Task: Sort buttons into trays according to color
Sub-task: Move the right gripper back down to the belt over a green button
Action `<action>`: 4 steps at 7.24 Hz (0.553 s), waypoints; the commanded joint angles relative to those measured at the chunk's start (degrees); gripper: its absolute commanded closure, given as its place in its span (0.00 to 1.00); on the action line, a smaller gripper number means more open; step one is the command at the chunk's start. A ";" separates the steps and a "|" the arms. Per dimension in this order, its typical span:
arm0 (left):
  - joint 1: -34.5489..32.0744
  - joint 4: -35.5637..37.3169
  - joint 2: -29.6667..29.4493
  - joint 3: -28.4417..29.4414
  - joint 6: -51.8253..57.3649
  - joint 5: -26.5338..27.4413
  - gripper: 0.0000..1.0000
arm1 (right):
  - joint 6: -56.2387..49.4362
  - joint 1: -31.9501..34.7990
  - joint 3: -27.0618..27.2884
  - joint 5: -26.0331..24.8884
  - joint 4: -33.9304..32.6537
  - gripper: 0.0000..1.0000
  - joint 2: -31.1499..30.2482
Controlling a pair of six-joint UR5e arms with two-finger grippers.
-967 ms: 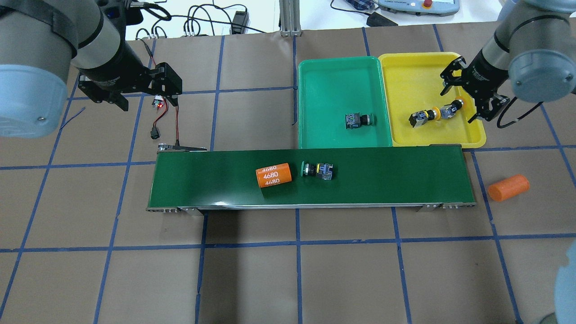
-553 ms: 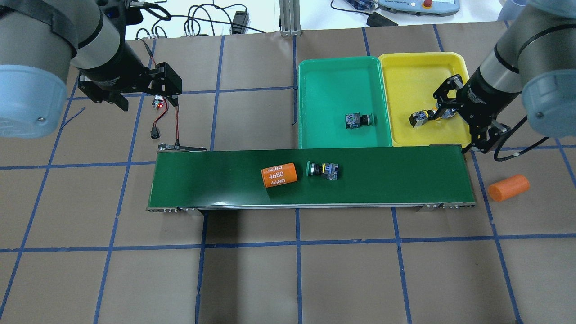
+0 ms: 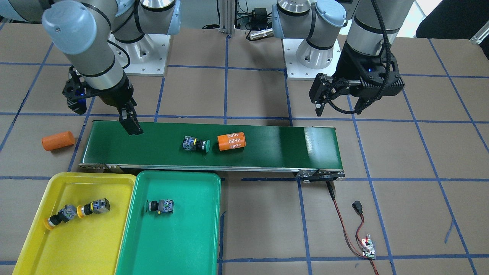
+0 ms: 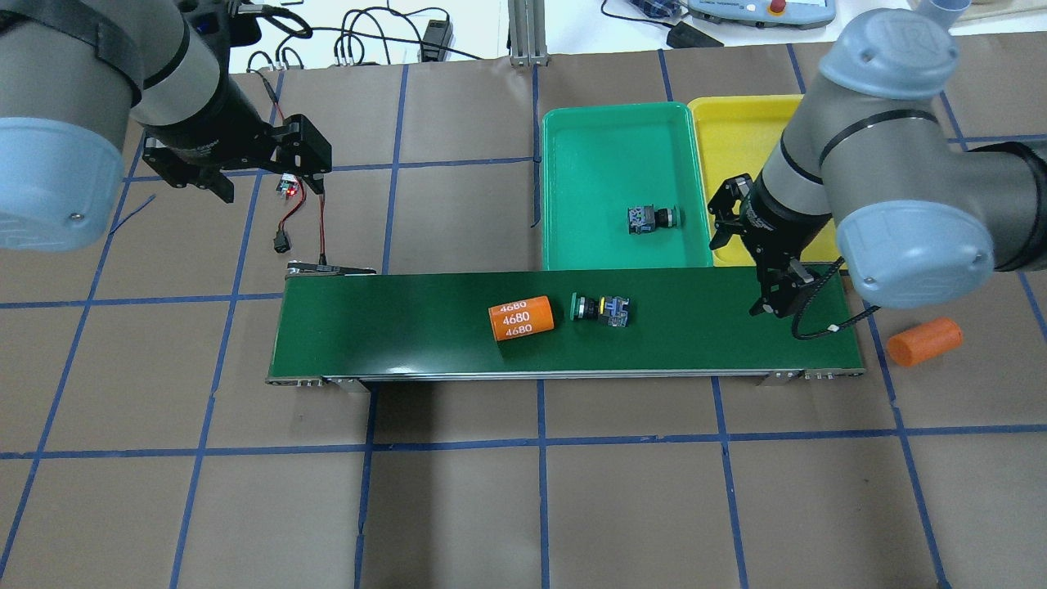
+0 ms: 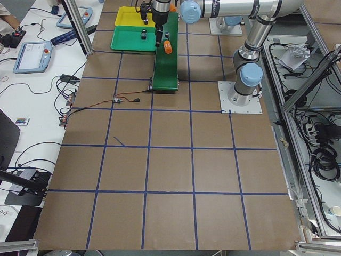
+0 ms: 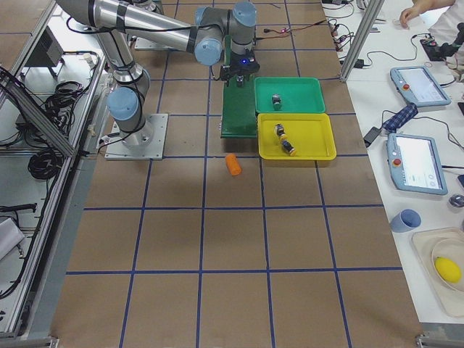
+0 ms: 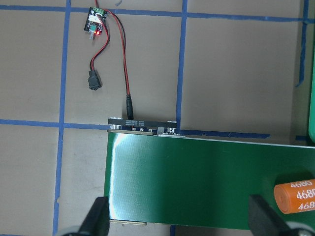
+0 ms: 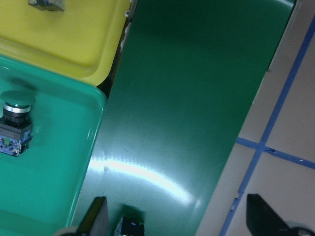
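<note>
One green-capped button [image 4: 599,309] [image 3: 196,144] lies on its side on the conveyor belt [image 4: 393,327]. Another green button [image 4: 652,218] [image 8: 15,120] lies in the green tray [image 4: 605,147]. Two yellow buttons [image 3: 93,206] [image 3: 59,217] lie in the yellow tray [image 3: 76,248]; the right arm hides them in the overhead view. My right gripper [image 4: 748,262] [image 3: 105,116] hangs open and empty over the belt's right end, to the right of the belt button. My left gripper [image 4: 266,176] [image 3: 338,109] stays open and empty beyond the belt's left end.
An orange cylinder marked 4680 [image 4: 521,318] lies on the belt just left of the button. A second orange cylinder [image 4: 924,341] rests on the table past the belt's right end. A small circuit board with red and black wires [image 4: 286,186] sits near the left gripper.
My right gripper has moved from above the yellow tray toward me, over the belt's right end. The belt has carried the cylinder and green button rightward. The left arm is still.
</note>
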 commanded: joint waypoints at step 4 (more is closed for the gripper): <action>0.00 -0.01 0.00 -0.02 -0.09 0.00 0.00 | 12.71 7.18 0.05 -0.16 -7.85 0.00 8.57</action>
